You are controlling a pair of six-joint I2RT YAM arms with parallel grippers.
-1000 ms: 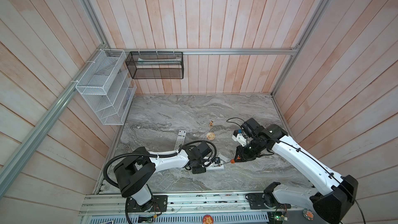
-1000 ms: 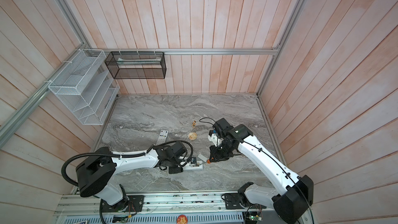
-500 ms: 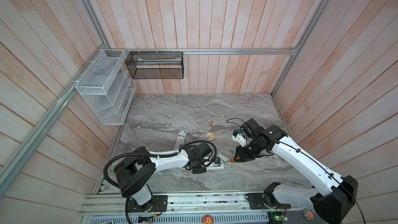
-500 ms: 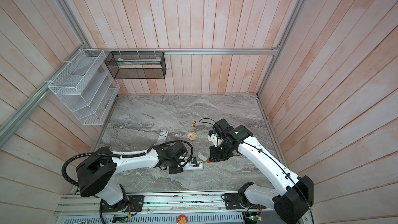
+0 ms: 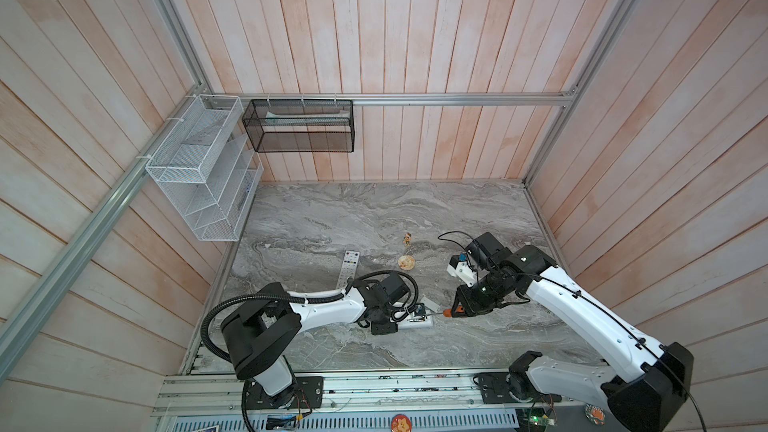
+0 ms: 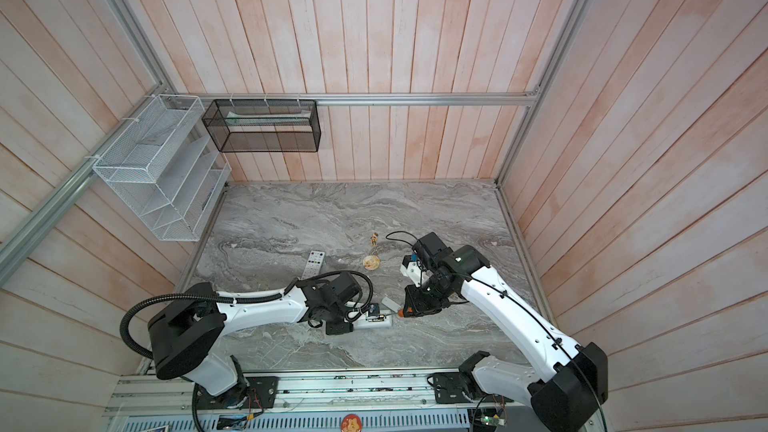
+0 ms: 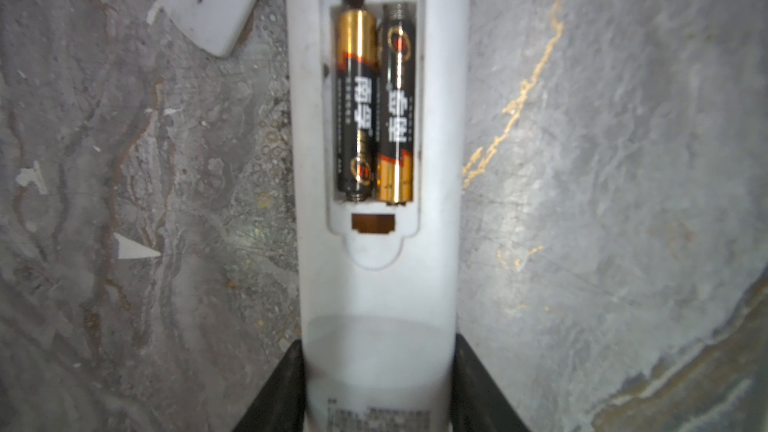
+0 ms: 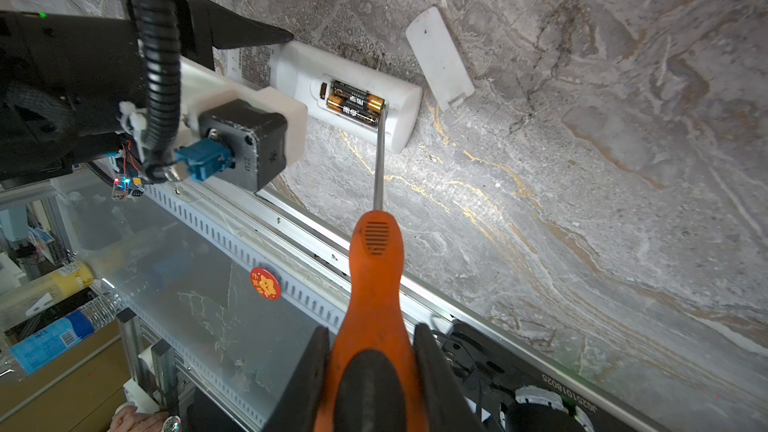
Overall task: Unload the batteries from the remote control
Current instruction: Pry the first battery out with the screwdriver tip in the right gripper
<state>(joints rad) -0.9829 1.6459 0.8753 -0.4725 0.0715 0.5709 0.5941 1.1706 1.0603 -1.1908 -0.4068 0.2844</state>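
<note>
The white remote control (image 7: 378, 292) lies back-up on the marble table with its battery bay open. Two batteries (image 7: 356, 105) (image 7: 397, 105), black with gold ends, sit side by side inside it. My left gripper (image 7: 378, 367) is shut on the remote's label end, one black finger (image 7: 282, 388) on each side. My right gripper (image 8: 372, 328) is shut on the orange-handled screwdriver (image 8: 374, 284). The screwdriver's metal tip rests at the end of one battery (image 8: 355, 103). In both top views the grippers meet over the remote (image 5: 415, 323) (image 6: 374, 323) near the table's front.
The white cover plate (image 8: 440, 58) lies loose beside the remote. A second slim remote (image 5: 348, 270), a round tan disc (image 5: 406, 261) and a small figure (image 5: 407, 238) lie farther back. A white wire rack (image 5: 199, 168) and a black mesh basket (image 5: 299, 126) hang on the walls.
</note>
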